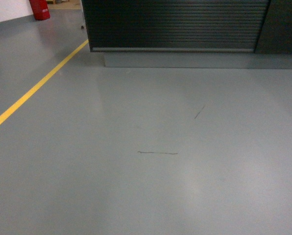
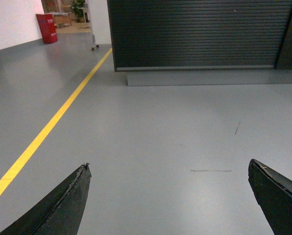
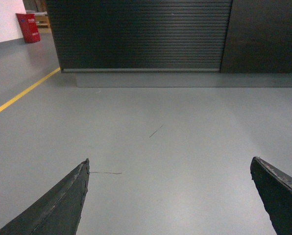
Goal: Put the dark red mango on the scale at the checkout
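Since neither the dark red mango nor the scale shows anywhere, and both my left end effector (image 2: 168, 196) and right end effector (image 3: 170, 196) gape wide and empty, I'd roll squarely toward the black ribbed-front checkout desk (image 1: 175, 24) across the grey floor (image 1: 146, 171).

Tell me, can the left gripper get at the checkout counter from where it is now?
Probably not yet. The left gripper hangs open over bare grey floor, and the checkout stands well ahead across it. Nothing blocks the way.
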